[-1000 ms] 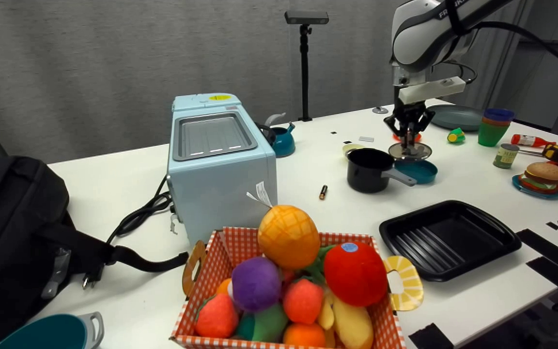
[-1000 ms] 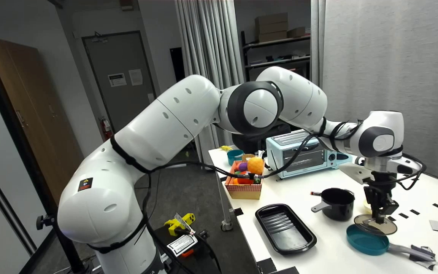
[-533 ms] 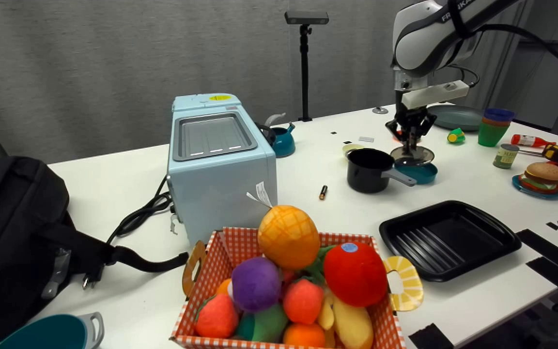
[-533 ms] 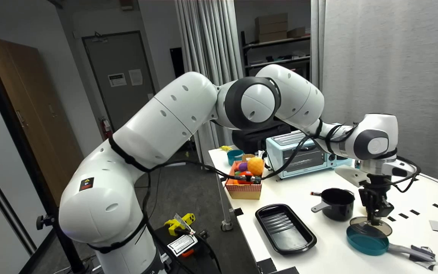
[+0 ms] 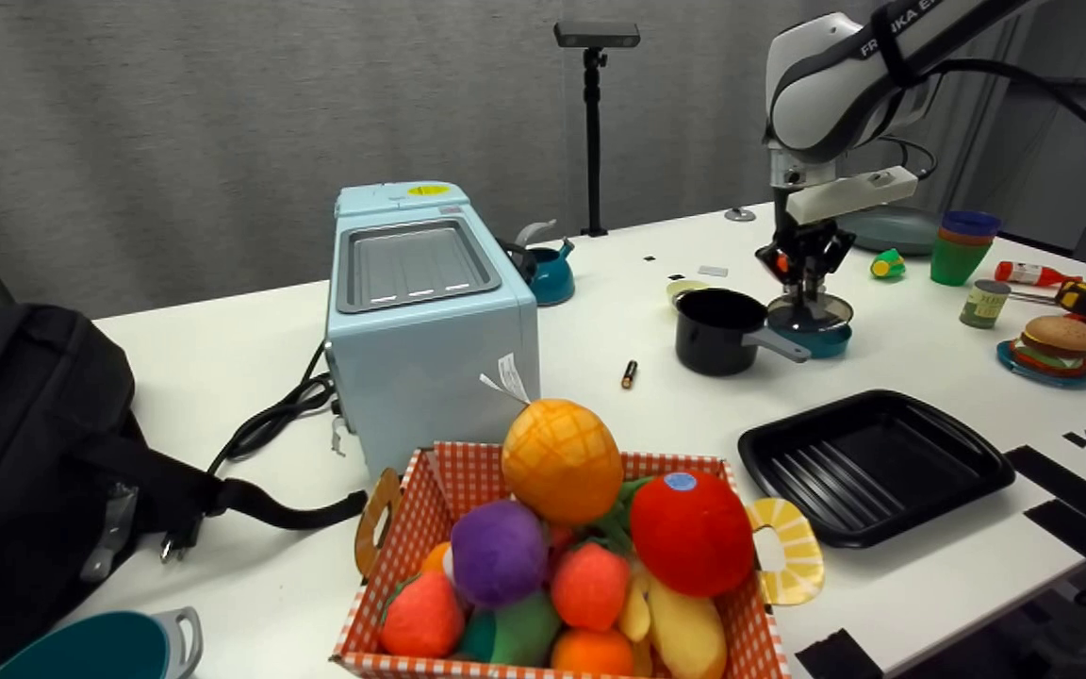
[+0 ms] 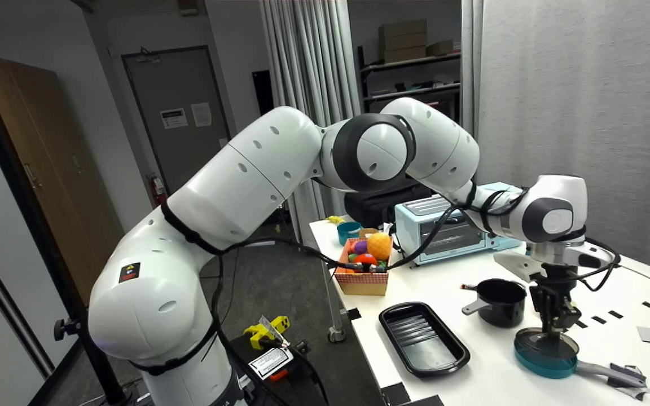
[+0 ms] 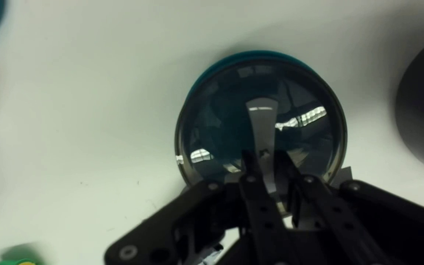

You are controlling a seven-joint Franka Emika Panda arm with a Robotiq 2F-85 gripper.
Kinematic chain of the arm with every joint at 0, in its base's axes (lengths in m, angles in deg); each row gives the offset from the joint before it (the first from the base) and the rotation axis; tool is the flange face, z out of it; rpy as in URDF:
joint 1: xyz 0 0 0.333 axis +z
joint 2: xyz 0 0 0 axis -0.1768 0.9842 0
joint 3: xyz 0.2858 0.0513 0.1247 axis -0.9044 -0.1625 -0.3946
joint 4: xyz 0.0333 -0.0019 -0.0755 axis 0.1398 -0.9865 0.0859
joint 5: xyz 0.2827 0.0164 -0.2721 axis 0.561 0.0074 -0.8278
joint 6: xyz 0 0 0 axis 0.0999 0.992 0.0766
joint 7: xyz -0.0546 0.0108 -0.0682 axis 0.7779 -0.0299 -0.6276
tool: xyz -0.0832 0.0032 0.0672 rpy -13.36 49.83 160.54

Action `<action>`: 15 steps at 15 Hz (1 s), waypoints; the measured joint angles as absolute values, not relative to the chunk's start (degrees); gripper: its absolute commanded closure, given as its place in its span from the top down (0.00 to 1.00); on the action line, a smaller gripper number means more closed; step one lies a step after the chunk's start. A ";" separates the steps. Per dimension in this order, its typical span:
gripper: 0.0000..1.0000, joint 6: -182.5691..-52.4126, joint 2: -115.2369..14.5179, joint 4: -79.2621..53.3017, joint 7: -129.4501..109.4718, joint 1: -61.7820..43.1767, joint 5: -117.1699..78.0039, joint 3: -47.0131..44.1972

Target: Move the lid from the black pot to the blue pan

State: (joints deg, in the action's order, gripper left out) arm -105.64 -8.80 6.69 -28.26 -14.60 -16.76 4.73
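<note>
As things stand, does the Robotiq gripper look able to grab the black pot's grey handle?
Probably not yet: the Robotiq gripper looks closed on the lid, over the blue pan. The grey handle itself looks uncovered in both exterior views, jutting from the black pot.

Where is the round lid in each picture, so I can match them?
In an exterior view: lid right of centre, about mid-height.
In an exterior view: lid at lower right.
Wrist view: lid just right of centre.
Shared landmark: blue pan, partly hidden by the lid.

Blue pan [image 6: 546, 369], smoky-grey lid [image 7: 234, 125], black pot [image 5: 713, 347] with grey handle [image 5: 779, 345], red-and-white gingham basket [image 5: 468, 471], pale-blue oven [image 5: 439, 372], white counter [image 5: 666, 420].
</note>
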 measured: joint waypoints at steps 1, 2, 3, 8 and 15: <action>0.04 -105.64 -8.81 6.32 -28.26 -14.60 -16.76 4.94; 0.04 -105.64 -8.81 5.92 -28.26 -14.60 -16.77 5.11; 0.41 -105.67 -8.80 5.53 -28.26 -14.60 -16.77 5.20; 0.72 -105.61 -8.77 4.27 -28.26 -14.56 -16.82 5.23; 1.00 -105.57 -8.79 4.30 -28.26 -14.47 -16.80 5.19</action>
State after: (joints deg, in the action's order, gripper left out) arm -105.57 -8.79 4.30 -28.26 -14.47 -16.80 5.19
